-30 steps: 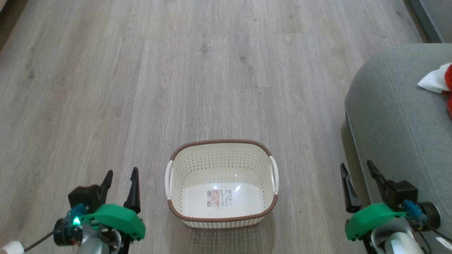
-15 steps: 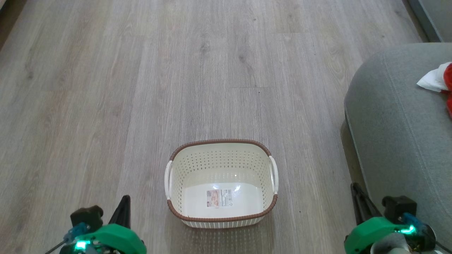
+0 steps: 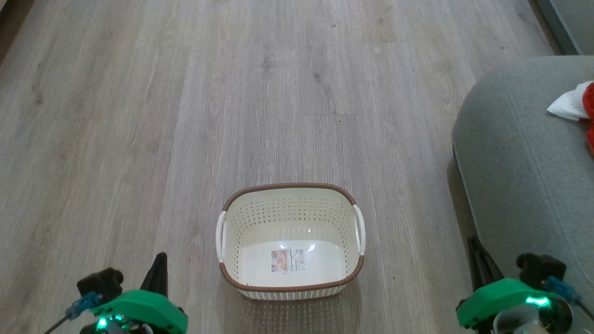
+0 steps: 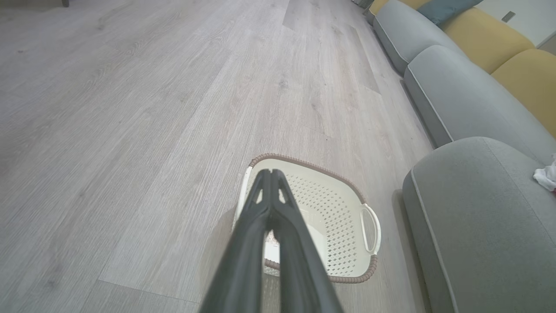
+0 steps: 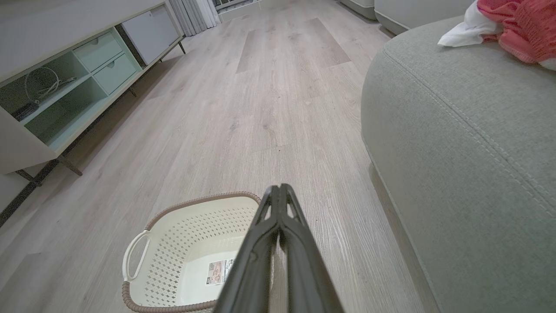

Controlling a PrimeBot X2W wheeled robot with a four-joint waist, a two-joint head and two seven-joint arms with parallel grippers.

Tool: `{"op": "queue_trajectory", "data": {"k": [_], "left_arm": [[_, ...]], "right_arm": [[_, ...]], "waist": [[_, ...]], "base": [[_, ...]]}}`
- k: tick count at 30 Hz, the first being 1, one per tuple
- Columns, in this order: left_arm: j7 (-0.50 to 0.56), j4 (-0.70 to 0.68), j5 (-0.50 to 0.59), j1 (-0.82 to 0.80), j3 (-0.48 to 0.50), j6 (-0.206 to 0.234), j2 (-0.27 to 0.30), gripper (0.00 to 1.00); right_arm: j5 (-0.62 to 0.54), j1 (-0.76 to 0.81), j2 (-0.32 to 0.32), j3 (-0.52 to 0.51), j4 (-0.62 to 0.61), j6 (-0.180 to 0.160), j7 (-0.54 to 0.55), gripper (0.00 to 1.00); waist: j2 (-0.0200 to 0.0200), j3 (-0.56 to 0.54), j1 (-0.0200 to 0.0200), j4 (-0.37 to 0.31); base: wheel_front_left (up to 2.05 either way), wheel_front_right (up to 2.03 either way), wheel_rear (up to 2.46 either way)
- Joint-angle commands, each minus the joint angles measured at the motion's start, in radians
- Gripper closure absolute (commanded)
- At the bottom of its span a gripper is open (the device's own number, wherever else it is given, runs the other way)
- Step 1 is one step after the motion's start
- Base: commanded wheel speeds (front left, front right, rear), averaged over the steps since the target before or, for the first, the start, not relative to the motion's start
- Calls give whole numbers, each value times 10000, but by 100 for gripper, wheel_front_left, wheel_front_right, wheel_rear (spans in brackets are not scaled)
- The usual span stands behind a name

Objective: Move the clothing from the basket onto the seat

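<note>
**Basket** point(image 3: 290, 213): on the wood floor point(image 3: 232, 93), near centre. Nothing inside but the label sticker point(image 3: 288, 260) on its bottom.

**Clothing** point(image 3: 575, 105): red with white trim, lying on the seat point(image 3: 524, 153) at far right, well apart from the basket (partly cut off by the picture edge).

**Progress:** transfer not complete; a garment is still left to lift.

**Left gripper** point(image 3: 160, 260): near left of the basket, fingers pressed together, holding nothing.

**Right gripper** point(image 3: 475, 246): near right, just beside the seat's near side, fingers likewise together and bare. The clothing lies farther off and to its right, well apart.
</note>
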Motion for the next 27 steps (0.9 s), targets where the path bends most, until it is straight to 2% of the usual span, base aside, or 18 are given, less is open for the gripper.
{"op": "queue_trajectory", "data": {"k": [1, 27], "left_arm": [[63, -388, -259, -471, 158, -40, 16, 100], [807, -918, -3021, -512, 501, -191, -6, 100]], "right_arm": [[310, -414, -22, -45, -366, -1, 70, 100], [3561, -567, -20, -164, -740, -1, 830, 100]], "waist": [[-1, 0, 0, -1], [-1, 6, 0, -33]], "base": [[0, 0, 0], [0, 0, 0]]}}
